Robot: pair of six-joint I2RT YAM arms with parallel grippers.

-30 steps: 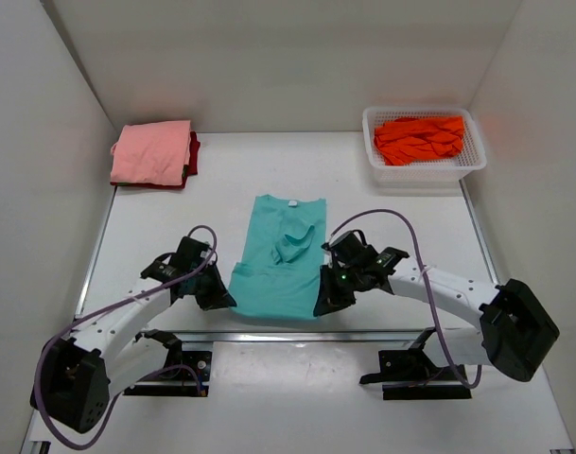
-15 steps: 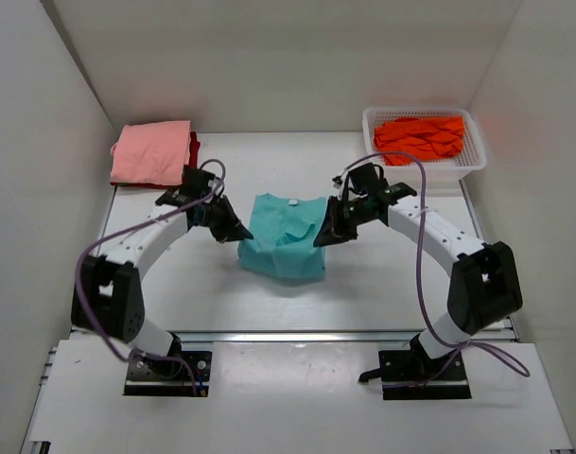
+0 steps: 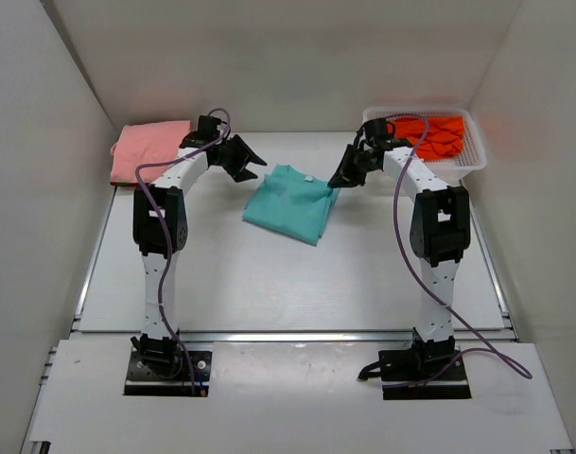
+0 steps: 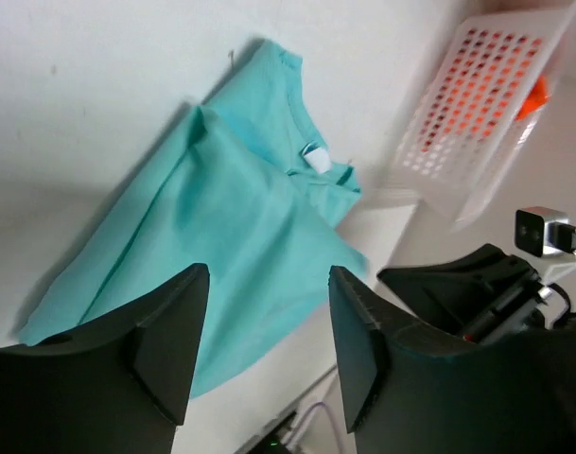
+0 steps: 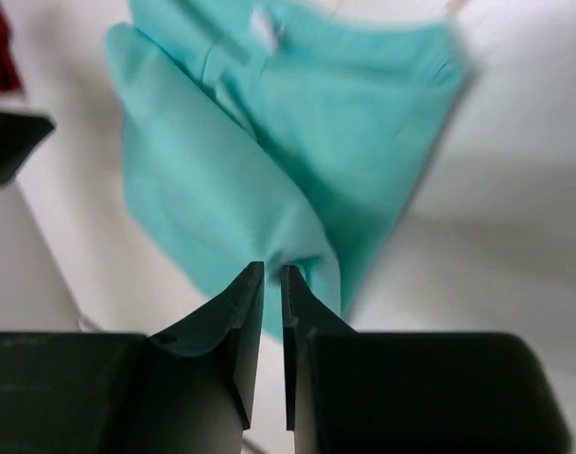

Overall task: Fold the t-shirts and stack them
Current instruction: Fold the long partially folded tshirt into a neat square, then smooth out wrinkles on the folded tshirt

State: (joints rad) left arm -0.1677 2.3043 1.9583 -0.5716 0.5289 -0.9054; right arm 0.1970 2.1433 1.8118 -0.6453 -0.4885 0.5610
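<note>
White tabletop (image 3: 202, 274), white walls. Teal t-shirt (image 3: 288, 203) lies folded at upper centre, between both grippers. Left gripper (image 3: 255, 165) is just left of it, fingers (image 4: 169, 331) spread, nothing between them. Right gripper (image 3: 339, 180) is at its right edge, fingers (image 5: 235, 322) almost together with a thin slit, cloth bunched at the tips; can't tell if it's pinched. Pink t-shirt (image 3: 146, 151) is upper left, orange t-shirt (image 3: 429, 132) in the basket (image 3: 472, 163) upper right.

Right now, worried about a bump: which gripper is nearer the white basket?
Right. The right gripper sits just left of the basket, at the teal t-shirt's right edge; the left gripper is beyond that shirt, nearer the pink t-shirt.
</note>
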